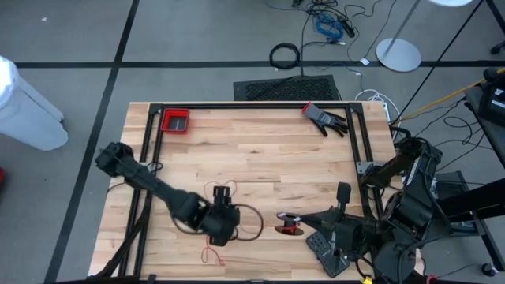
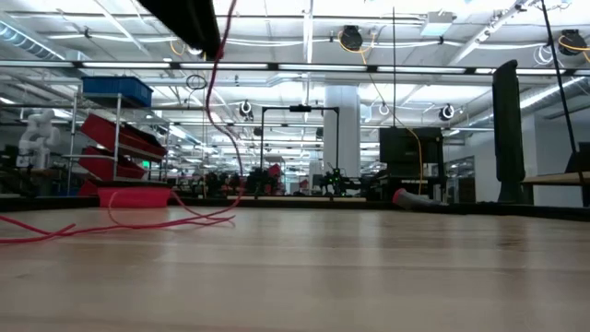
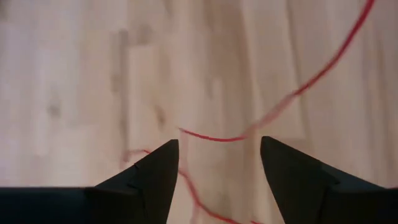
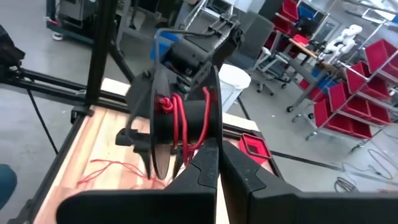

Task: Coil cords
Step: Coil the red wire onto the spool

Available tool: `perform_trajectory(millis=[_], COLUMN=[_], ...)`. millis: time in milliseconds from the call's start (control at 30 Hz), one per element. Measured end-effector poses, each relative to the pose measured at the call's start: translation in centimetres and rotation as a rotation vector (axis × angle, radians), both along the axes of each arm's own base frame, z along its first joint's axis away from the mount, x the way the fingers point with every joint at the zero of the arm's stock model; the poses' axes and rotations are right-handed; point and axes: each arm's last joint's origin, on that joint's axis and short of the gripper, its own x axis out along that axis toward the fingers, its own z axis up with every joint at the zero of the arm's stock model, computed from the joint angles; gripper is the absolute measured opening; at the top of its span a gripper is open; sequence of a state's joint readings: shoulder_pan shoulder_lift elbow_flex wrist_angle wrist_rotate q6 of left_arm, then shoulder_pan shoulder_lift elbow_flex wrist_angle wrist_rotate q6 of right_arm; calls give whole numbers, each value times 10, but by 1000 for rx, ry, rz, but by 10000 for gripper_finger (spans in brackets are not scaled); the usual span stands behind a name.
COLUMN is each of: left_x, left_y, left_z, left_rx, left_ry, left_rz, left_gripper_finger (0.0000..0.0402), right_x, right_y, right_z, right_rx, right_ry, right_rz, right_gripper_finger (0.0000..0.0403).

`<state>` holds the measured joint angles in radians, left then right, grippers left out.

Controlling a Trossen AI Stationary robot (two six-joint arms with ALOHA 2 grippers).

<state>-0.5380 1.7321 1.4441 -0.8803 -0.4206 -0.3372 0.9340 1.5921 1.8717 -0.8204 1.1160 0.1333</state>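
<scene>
My left gripper (image 1: 223,226), low in the overhead frame, stands wide over the limp, light red cord (image 3: 214,137). My right gripper (image 4: 217,163) is closed, holding the spool (image 1: 289,226) at lower centre; I'd pinch the loose strand.

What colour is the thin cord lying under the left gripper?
Red. The cord shows best in the left wrist view, against the pale wooden table.

One red cord (image 1: 237,214) lies in loose loops on the wooden table (image 1: 252,150), and it runs to one black spool (image 1: 289,225) with red turns wound on it. Two dark arms reach over the table, each with one gripper: the left gripper (image 3: 217,163) and the right gripper (image 4: 217,163). The table also carries one red bin (image 1: 175,121) and one dark glove (image 1: 325,118), while the floor beyond holds one black cable ring (image 1: 285,55), one blue cable bundle (image 1: 327,27) and one round white stand base (image 1: 398,54).
</scene>
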Motion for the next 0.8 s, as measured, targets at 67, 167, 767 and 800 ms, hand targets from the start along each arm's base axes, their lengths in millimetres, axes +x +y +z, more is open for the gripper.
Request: perform_trajectory(millis=[67, 167, 767, 800], left_x=[-6, -17, -10, -10], left_y=[-3, -1, -21, -22], left_z=[6, 22, 89, 89], left_rx=[57, 118, -204, -216], left_ry=[-54, -162, -702, -713], left_rz=[29, 114, 141, 141], left_gripper_finger=[217, 197, 178, 178], right_x=[-1, -2, -5, -5], right_y=[1, 1, 1, 0], right_z=[0, -1, -5, -6], right_rx=[10, 20, 53, 55], right_ry=[-2, 2, 28, 32], right_rz=[0, 1, 5, 2], right_gripper_finger=[0, 0, 0, 0])
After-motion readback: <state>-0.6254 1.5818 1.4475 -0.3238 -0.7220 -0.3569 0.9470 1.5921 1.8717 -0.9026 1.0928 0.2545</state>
